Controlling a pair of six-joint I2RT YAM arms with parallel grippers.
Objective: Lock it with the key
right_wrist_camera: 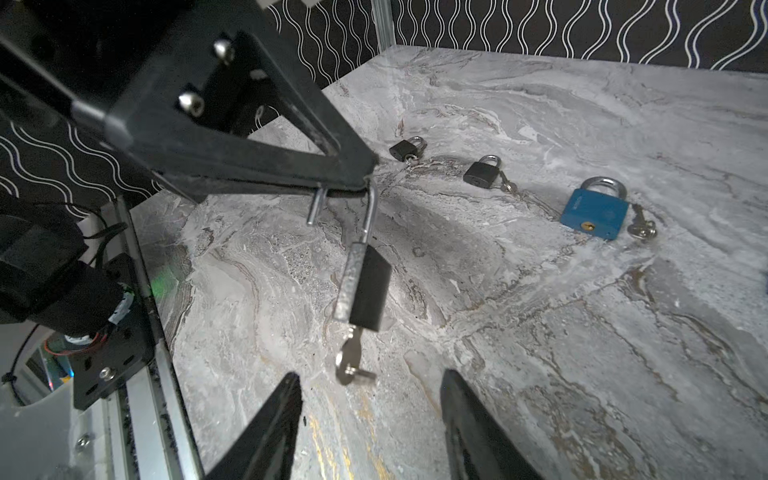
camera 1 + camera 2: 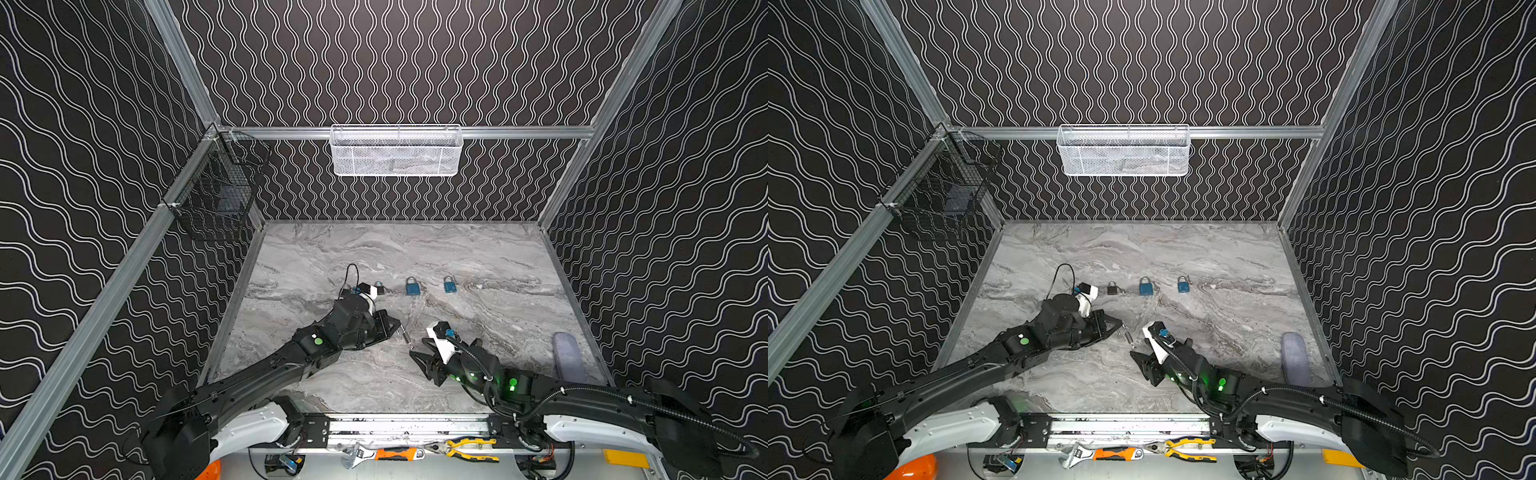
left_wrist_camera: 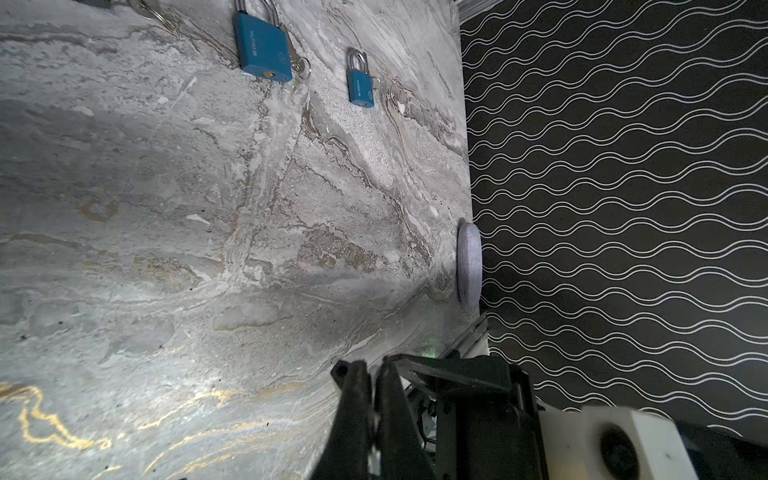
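A black padlock [image 1: 368, 286] hangs above the marble table by its open steel shackle [image 1: 371, 210], one leg free of the body. My left gripper [image 1: 365, 178] is shut on the top of that shackle. The key [image 1: 351, 365] sticks out of the lock's underside, with a second key hanging on its ring. My right gripper [image 1: 372, 374] is open, its fingertips either side of the key and just short of it, not touching. In both top views the padlock [image 2: 405, 334] [image 2: 1128, 334] hangs between the left gripper [image 2: 397, 326] and the right gripper [image 2: 417, 347]. The left wrist view hides the lock behind the shut left gripper [image 3: 370, 365].
Other padlocks lie in a row further back: two black ones [image 2: 379, 286] and two blue ones [image 2: 412, 286] [image 2: 449, 284], each with keys beside it. A grey-purple pad [image 2: 567, 357] lies by the right wall. A white basket [image 2: 397, 151] and a black wire basket [image 2: 216, 187] hang on the walls.
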